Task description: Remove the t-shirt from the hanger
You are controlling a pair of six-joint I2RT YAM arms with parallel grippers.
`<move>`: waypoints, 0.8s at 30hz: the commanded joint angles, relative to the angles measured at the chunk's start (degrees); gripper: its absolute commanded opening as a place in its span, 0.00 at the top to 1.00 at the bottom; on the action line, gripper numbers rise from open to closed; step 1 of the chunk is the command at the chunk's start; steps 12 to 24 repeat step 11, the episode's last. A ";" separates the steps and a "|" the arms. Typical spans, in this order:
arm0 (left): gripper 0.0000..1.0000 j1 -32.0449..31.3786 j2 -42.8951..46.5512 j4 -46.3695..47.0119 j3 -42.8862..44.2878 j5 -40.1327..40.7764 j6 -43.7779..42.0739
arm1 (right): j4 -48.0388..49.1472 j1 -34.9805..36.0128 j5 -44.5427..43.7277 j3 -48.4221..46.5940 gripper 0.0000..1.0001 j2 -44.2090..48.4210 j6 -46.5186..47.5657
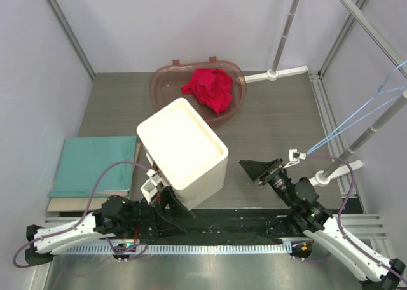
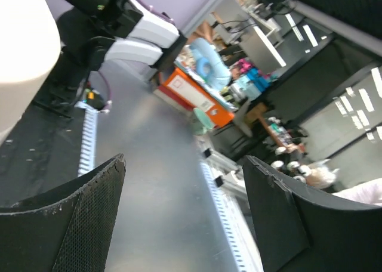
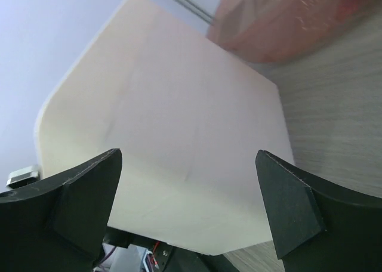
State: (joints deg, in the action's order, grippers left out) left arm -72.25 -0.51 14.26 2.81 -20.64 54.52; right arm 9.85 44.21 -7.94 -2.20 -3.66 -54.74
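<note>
One flat teal rectangular mat is seen at the left of the top view, laid on a tan board. Just right of it, at the lower left, the left claw is held close against the tall white plastic box. In its wrist view the fingers are spread apart and nothing is gripped between them.

The white box stands at the middle of the grey wood-grain table. Its top is seen as a shallow recessed surface, so no contents are shown.

Behind it, at the upper middle, the brown translucent oval basin is found. The bright red soft fabric t-shirt lies crumpled inside it, toward its right half, and nothing else is seen in the basin.

The t-shirt is judged light, limp and yielding. It would sag and unfold when lifted, and one of its raised folds is judged the best place to pinch.

At the lower right the right claw is pointed toward the white box, its fingers likewise spread wide and empty.

Further right, the thin light-blue wire hanger runs from beside the right arm up to the right edge of the frame, near a thick white-grey metal pole. No red fabric is seen on it, and it is well apart from the basin. The removal is therefore judged already done. The wire is judged light and springy, and easily bent.
</note>
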 commanded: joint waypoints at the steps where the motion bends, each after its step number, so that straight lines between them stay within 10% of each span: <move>1: 0.20 0.00 3.06 17.82 -7.55 -0.28 7.00 | 1.14 0.35 -6.20 9.05 0.00 -5.38 -4.67; 24: 0.20 0.00 3.06 13.06 -7.99 0.96 6.12 | 2.10 0.44 -5.25 9.23 0.00 -8.12 -4.58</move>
